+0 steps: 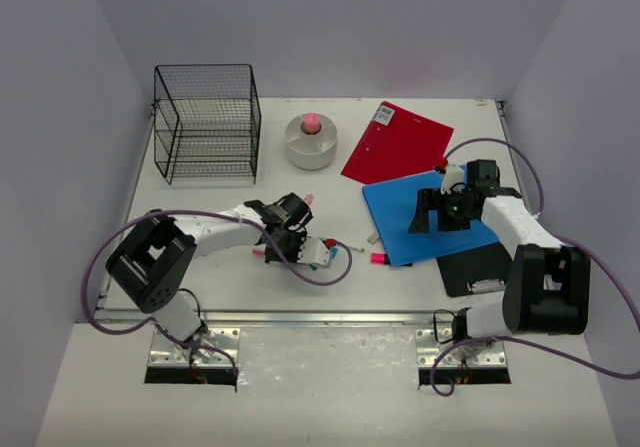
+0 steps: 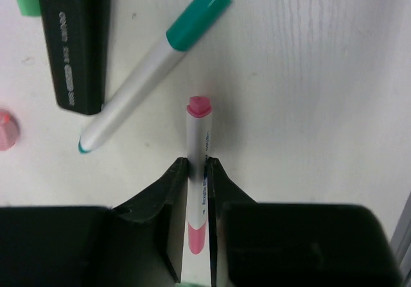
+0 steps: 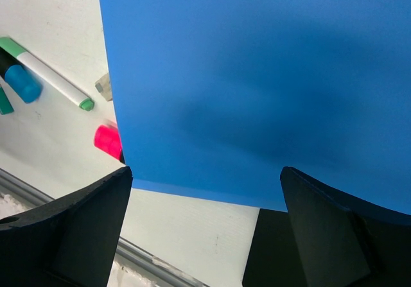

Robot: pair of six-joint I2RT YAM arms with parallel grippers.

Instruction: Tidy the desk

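While left jaws pinch a pink marker (image 2: 197, 142) (on the desk (image 2: 308, 107)), right jaws gape.

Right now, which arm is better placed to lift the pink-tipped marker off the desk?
Left. The left tool pinches the pink-tipped marker lying on the desk; the right tool hangs open over the blue folder, well away from it.

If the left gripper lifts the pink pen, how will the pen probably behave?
The pink pen is round and smooth, so it may roll if pushed or slip in the left gripper. It looks thin and rigid, probably light.
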